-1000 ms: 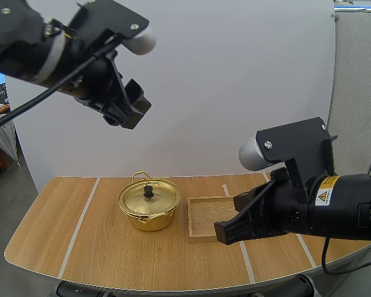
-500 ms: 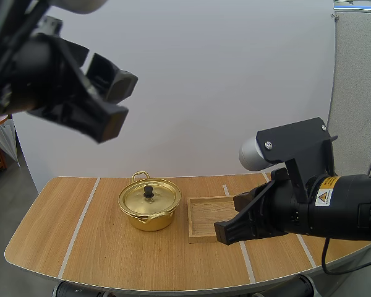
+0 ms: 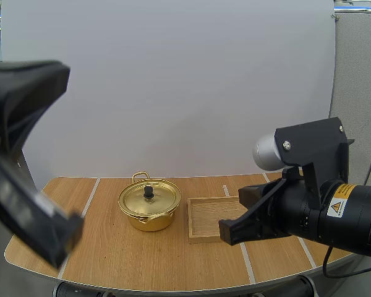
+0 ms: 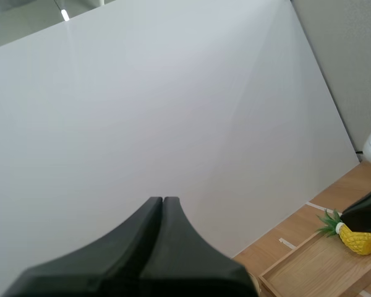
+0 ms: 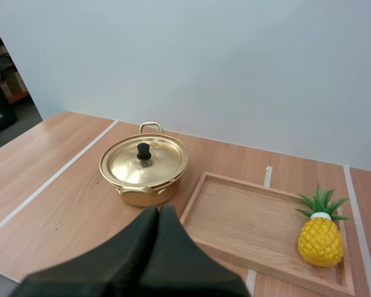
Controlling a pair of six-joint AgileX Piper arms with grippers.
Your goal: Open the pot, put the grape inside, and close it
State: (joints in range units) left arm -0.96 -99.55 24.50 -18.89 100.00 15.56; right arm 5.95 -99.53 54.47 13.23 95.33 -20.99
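A gold pot (image 3: 149,205) stands at the middle of the table with its lid on, a black knob (image 3: 148,191) on top. In the right wrist view the pot (image 5: 144,164) lies just ahead of my right gripper (image 5: 159,209), whose fingers lie together as one dark wedge, shut on nothing. My left gripper (image 4: 163,200) is shut too, high up and facing the white wall. A yellow toy pineapple (image 5: 321,239) lies in the wooden tray (image 5: 247,213), at its right end. I see no grapes.
The wooden tray (image 3: 209,215) lies right of the pot. My right arm (image 3: 309,210) hangs over the tray's right end and covers it in the high view. My left arm (image 3: 21,185) looms large and close at the left. White tape lines cross the tabletop.
My left arm has swung from high above the pot toward the camera at the left, and its fingers have closed. The right arm has shifted slightly right. Pot and tray have not moved.
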